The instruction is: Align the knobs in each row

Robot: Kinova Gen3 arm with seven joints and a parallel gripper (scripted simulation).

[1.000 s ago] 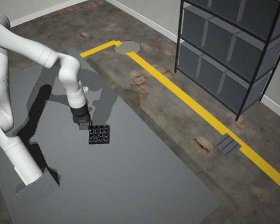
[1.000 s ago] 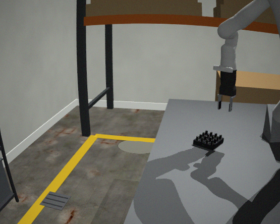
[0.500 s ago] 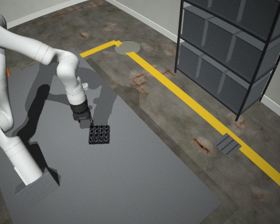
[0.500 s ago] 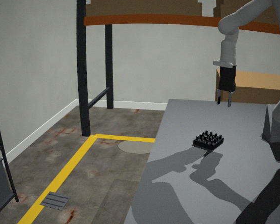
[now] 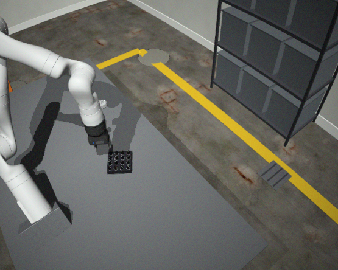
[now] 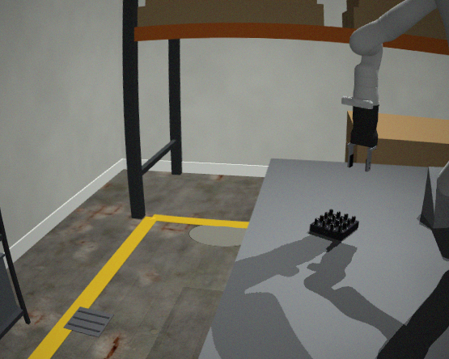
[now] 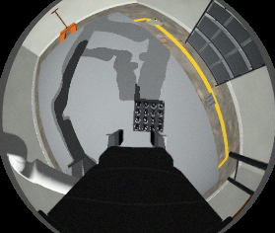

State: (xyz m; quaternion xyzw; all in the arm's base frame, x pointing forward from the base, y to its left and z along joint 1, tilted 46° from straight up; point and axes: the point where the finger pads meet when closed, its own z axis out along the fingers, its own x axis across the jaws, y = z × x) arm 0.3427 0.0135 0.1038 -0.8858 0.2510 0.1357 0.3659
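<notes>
From the top view, the knob box (image 5: 119,162) stands on the grey tabletop (image 5: 159,213), a black square with four rows of four knobs. The white arm (image 5: 80,82) bends down from the left, and the pincer (image 5: 103,149) hangs beside the box's upper left corner, close to its edge in this view. A dark shelf rack (image 5: 305,94) with grey bins stands on the floor to the right, past a yellow floor line (image 5: 232,124).

From the exterior view, the pincer (image 6: 359,163) points straight down, well above the knob box (image 6: 334,225) and apart from it. Its two fingers stand wide with only air between them. The box sits flat on the tabletop (image 6: 349,299), its knobs upright.

From the wrist view, both fingers frame the lower part of the picture, spread wide and empty. The knob box (image 7: 150,116) lies ahead, just above and between the fingertips, small on the tabletop (image 7: 97,95). Knob lines are too small to read.
</notes>
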